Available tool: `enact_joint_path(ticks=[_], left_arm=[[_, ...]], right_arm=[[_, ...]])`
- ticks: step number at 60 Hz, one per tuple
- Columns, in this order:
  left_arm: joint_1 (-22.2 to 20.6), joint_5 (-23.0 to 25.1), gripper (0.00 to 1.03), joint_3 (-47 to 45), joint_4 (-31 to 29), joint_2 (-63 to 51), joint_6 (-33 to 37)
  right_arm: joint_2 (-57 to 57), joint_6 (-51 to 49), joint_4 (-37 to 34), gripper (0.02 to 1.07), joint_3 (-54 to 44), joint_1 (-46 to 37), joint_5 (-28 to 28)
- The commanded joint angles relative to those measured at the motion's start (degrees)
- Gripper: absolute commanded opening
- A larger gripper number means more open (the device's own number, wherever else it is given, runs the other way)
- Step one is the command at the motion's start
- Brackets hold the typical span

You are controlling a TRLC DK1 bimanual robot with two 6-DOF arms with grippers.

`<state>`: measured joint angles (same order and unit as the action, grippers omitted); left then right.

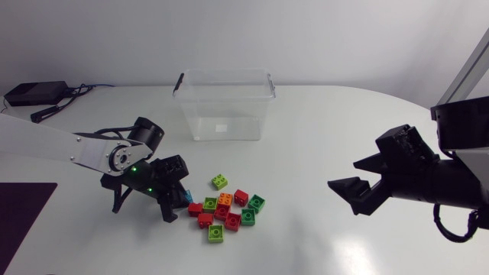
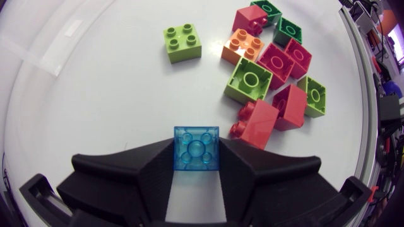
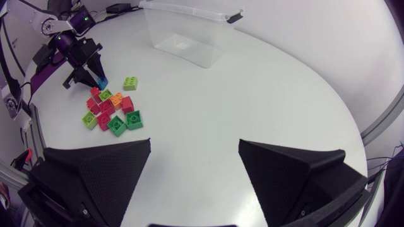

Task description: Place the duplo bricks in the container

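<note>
A translucent blue brick [image 2: 196, 148] sits on the table between the fingers of my left gripper [image 2: 196, 159], and both fingers press its sides. In the head view this gripper [image 1: 180, 202] stands low at the left edge of a pile of several red, green and orange bricks [image 1: 229, 212], with the blue brick [image 1: 188, 197] at its tips. A lone lime brick [image 1: 220, 181] lies just behind the pile. The clear plastic container [image 1: 191, 114] stands empty at the back centre. My right gripper [image 1: 354, 180] hovers open at the right, far from the bricks, holding nothing.
A black box with cables [image 1: 30, 94] lies at the back left corner. A dark mat [image 1: 23, 210] covers the front left of the table. Bare white table [image 1: 306, 153] separates the pile from my right arm.
</note>
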<state>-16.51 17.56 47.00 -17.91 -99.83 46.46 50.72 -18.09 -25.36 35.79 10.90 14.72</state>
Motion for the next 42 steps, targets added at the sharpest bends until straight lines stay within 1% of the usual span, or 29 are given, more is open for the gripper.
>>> enact_joint_path(ticks=[1,9,13,15,19,22,28,35,42], left_arm=[[0.0,-0.7,0.22,-0.9,0.2,-0.5,-0.8],[1.0,-0.6,0.22,0.3,-0.7,4.5,-1.4],[1.4,0.1,0.22,2.7,-3.7,7.6,-2.0],[1.7,0.3,0.22,5.0,-6.3,9.0,-2.2],[2.3,0.8,0.22,9.7,-9.5,9.7,-2.8],[2.8,1.6,0.22,13.7,-11.8,9.6,-3.1],[2.8,1.9,0.22,20.5,-13.4,8.0,-4.9],[2.9,1.9,0.23,27.4,-13.8,4.6,-7.2],[3.2,3.4,0.23,33.9,-13.8,1.4,-10.0]], right_arm=[[-0.4,-1.5,-0.1,1.03,-1.5,-0.1,0.3],[-0.4,-1.6,0.0,1.03,-1.6,-0.2,0.3],[-0.3,-1.9,0.1,1.03,-1.6,-0.3,0.3],[-0.3,-1.9,0.2,1.03,-1.6,-0.3,0.3],[0.2,-1.8,0.7,1.03,-1.3,-0.3,0.3],[1.0,-1.7,0.7,1.03,-0.9,0.1,0.3],[5.5,-1.4,-0.2,1.03,0.9,0.6,0.2],[14.7,-1.9,-4.5,1.03,4.5,1.6,0.3],[15.8,-3.2,-3.0,1.03,4.7,3.7,0.3]])
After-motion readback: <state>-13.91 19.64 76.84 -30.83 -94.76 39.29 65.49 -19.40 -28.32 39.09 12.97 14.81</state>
